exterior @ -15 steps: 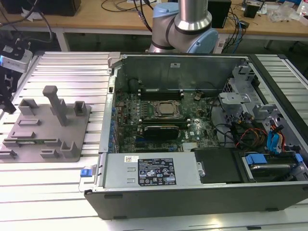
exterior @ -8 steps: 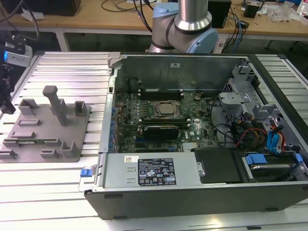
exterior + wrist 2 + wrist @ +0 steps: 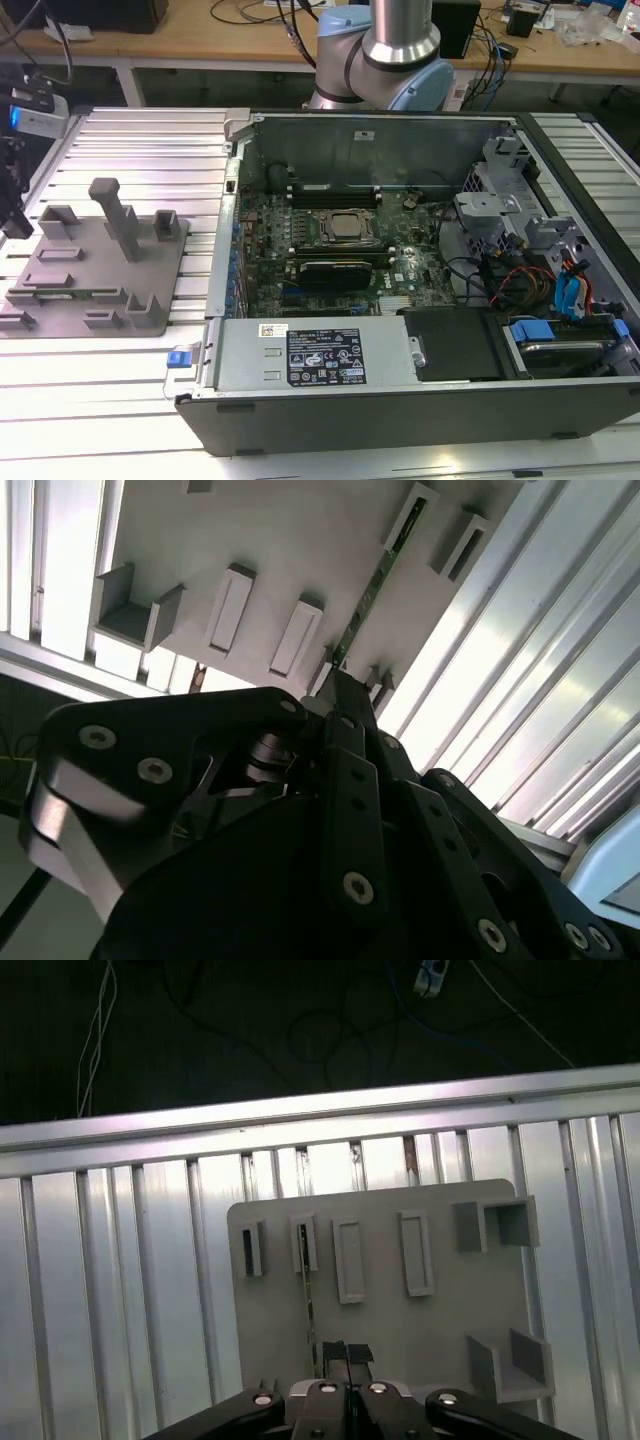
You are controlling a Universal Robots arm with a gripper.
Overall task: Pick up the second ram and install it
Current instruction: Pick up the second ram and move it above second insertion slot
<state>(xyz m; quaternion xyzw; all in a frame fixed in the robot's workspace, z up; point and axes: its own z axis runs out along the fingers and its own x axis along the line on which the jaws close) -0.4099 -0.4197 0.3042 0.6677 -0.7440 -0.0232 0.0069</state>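
The job has hardly begun. The ram (image 3: 306, 1290) is a thin green stick. It stands on its edge in a slot of the gray holder (image 3: 100, 262), and the holder lies on the ribbed metal counter (image 3: 130, 140). In the second wrist view the ram (image 3: 372, 590) runs in a straight line across the holder, and nothing is touching it.

The end effector (image 3: 345, 1352) hangs over one end of the ram, near the edge of the holder. Its two tips look pressed close together, with only a thin crack between them. Nothing is held in that crack. In the first wrist view the ram's end sits just beside the tips, not between them.

The open computer (image 3: 400, 390) is on the same counter, well apart from the holder, on the exterior view's right. Its green board (image 3: 300, 235) has long black slots (image 3: 340, 262) next to the square chip in the middle. I cannot tell from here if any slot already has a stick in it.

So nothing of the job is done. The ram is not picked up, not carried over, and not pushed into a slot.
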